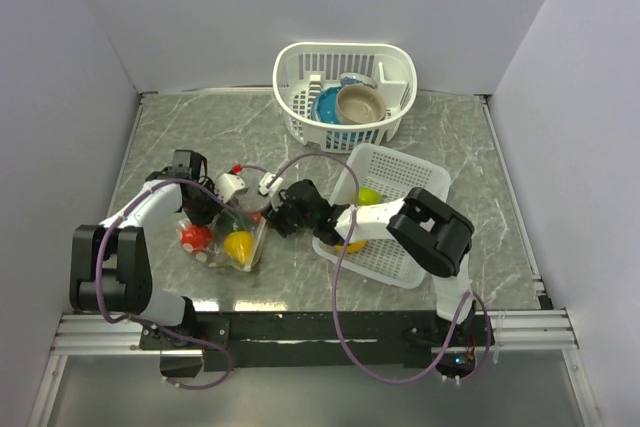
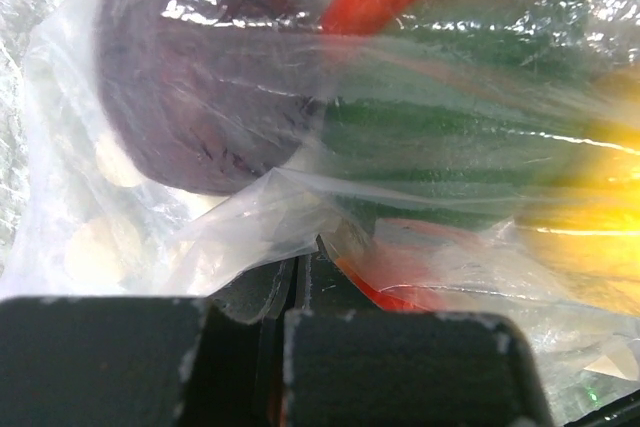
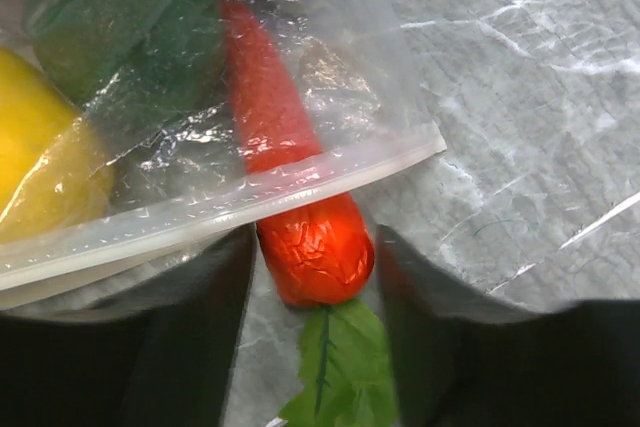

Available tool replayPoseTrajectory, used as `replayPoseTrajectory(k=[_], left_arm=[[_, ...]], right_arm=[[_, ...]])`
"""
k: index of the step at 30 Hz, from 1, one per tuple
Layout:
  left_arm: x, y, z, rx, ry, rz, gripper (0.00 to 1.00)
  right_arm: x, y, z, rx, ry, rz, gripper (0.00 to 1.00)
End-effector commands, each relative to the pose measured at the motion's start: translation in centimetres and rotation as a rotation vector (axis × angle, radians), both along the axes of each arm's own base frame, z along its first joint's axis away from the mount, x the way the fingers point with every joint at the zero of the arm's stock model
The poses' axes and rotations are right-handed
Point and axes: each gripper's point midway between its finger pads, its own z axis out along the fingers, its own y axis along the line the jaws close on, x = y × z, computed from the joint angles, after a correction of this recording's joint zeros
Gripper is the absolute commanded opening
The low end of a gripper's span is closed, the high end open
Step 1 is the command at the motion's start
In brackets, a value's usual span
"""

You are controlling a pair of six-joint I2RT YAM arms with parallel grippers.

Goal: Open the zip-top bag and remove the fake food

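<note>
- The zip-top bag [image 1: 250, 247] lies on the grey marbled bench [image 1: 470, 167], front left, between the 2 arms.
- Fake food shows through its plastic: a red piece [image 1: 195, 237], a yellow piece [image 1: 238, 245] and something dark green.
- The left claw [image 2: 300, 282] is pressed together, pinching a fold of the bag's plastic.
- The right claw [image 3: 315, 237] is spread, with 1 finger on each side of an orange-red carrot [image 3: 318, 257].
- The carrot's fat end and green leaf [image 3: 335, 367] stick out past the bag's zip strip [image 3: 200, 212].
- A flat white lattice basket [image 1: 395, 172] just right of the bag holds a lime green piece [image 1: 368, 196] and a yellow-orange piece [image 1: 350, 245], the latter partly hidden by the right arm.
- A deeper white basket [image 1: 296, 125] at the back holds a blue bowl [image 1: 328, 104] and a tan bowl [image 1: 360, 104].
</note>
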Motion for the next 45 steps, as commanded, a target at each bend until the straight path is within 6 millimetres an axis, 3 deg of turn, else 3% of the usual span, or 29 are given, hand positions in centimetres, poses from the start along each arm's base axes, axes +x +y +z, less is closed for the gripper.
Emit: replayPoseTrajectory(k=[1,5,9,12,13,15,16,22,26,27,29,30,32,33,35,37,39,41,45], left_arm=[[-0.2,-0.1,-0.2,-0.006,0.017,-0.021,0.01],[-0.2,-0.3,0.3,-0.018,0.014,-0.017,0.01],[-0.1,-0.4,1.3,-0.027,-0.007,-0.014,0.01],[0.1,-0.3,2.0,-0.026,-0.034,-0.005,0.01],[0.2,-0.2,2.1,-0.025,-0.041,0.000,0.01],[0.5,-0.2,2.5,-0.027,-0.053,0.011,0.01],[0.5,-0.2,2.5,-0.030,-0.050,0.015,0.01],[0.9,-0.4,2.8,-0.050,-0.045,0.025,0.01],[0.8,-0.5,3.0,-0.057,-0.040,0.022,0.01],[0.7,-0.5,3.0,-0.055,-0.042,0.021,0.01],[0.6,-0.6,3.1,-0.058,-0.043,0.020,0.01],[0.6,-0.7,3.2,-0.064,-0.043,0.018,0.01],[0.5,-0.8,3.3,-0.070,-0.037,0.019,0.01],[0.5,-1.0,3.4,-0.083,-0.035,0.014,0.01],[0.5,-1.1,3.5,-0.086,-0.032,0.013,0.01],[0.4,-1.1,3.6,-0.089,-0.032,0.012,0.01],[0.5,-1.3,3.8,-0.093,-0.033,0.009,0.01],[0.4,-1.3,3.9,-0.095,-0.034,0.008,0.01],[0.3,-1.2,4.0,-0.093,-0.042,0.011,0.01]], right_arm=[[1.1,1.0,1.1,0.050,0.011,-0.015,0.42],[0.3,1.2,-0.5,0.018,0.082,0.000,0.36],[-0.2,0.6,-0.4,0.000,0.117,-0.012,0.16],[-1.0,-0.6,1.8,-0.005,0.154,-0.041,0.11],[-1.7,-1.0,4.1,0.038,0.157,-0.047,0.11],[-3.0,-2.3,5.4,0.036,0.199,-0.071,0.10],[-3.4,-2.9,7.5,0.069,0.201,-0.092,0.09],[-5.6,-6.8,10.9,0.036,0.293,-0.203,0.02],[-6.0,-10.9,11.4,-0.037,0.308,-0.365,0.00],[-5.3,-12.5,12.9,-0.007,0.260,-0.444,0.00],[-5.1,-15.8,12.6,0.004,0.243,-0.609,0.00],[-4.4,-18.3,14.5,0.055,0.164,-0.726,0.00],[-4.8,-21.3,13.9,0.106,0.151,-0.865,0.00],[-5.0,-23.0,15.2,0.174,0.116,-0.924,0.00],[-5.2,-26.8,14.2,0.199,0.072,-1.093,0.00],[-5.6,-28.8,13.9,0.245,0.063,-1.192,0.00],[-6.1,-29.9,12.4,0.184,0.072,-1.242,0.12],[-6.5,-30.0,11.0,0.138,0.101,-1.261,0.40],[-6.1,-27.3,10.6,0.071,0.079,-1.154,0.70]])
